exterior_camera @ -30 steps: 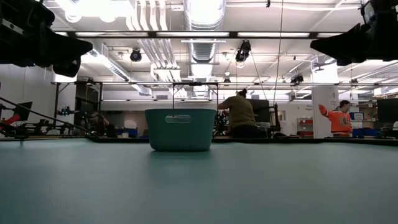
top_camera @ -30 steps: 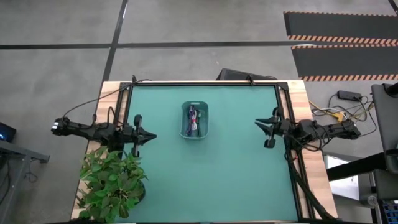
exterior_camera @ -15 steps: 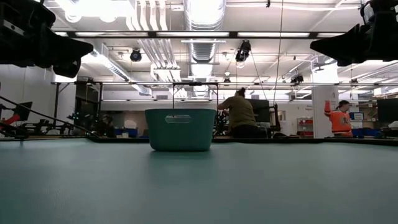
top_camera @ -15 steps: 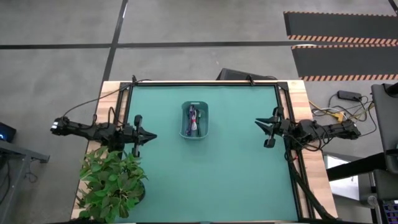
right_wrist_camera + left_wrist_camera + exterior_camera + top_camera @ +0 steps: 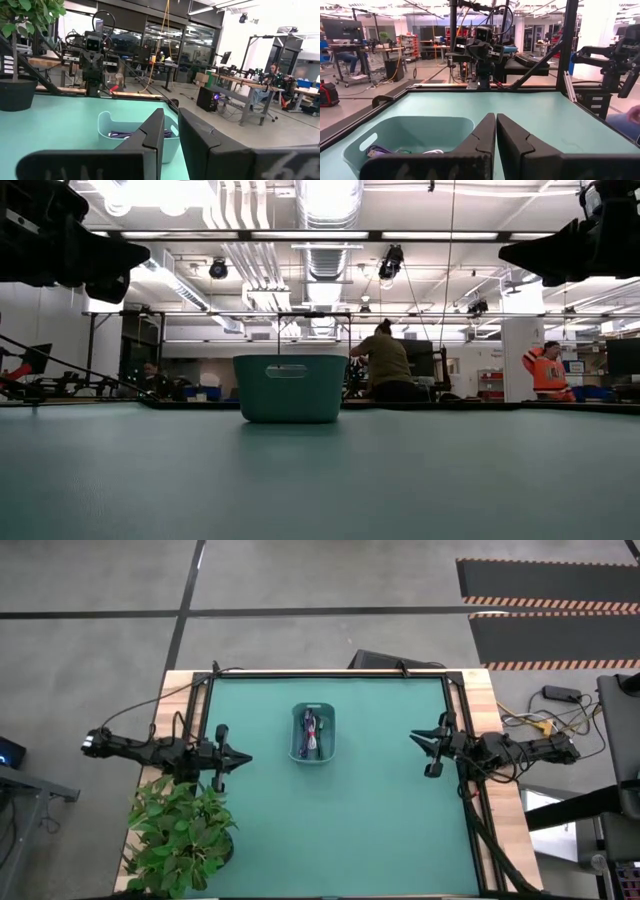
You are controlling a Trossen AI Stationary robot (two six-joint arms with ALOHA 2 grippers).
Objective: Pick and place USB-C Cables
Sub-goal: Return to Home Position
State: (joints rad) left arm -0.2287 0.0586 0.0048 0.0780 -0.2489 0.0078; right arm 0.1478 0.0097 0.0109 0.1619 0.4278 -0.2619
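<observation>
Left gripper [image 5: 243, 759] closed, empty, at left edge of table [image 5: 380, 830]; right gripper [image 5: 415, 737] barely parted, empty, at right edge. USB-C Cables [image 5: 312, 732] inside teal bin [image 5: 314, 762], lying lengthwise along it, front to back.

The tabletop [image 5: 350, 810] is a flat teal surface inside a dark frame, with bare wood strips showing along its left and right sides. A teal bin [image 5: 295, 736] stands on it towards the far edge, near the middle. A potted plant [image 5: 180, 830] sits at the near left corner.
</observation>
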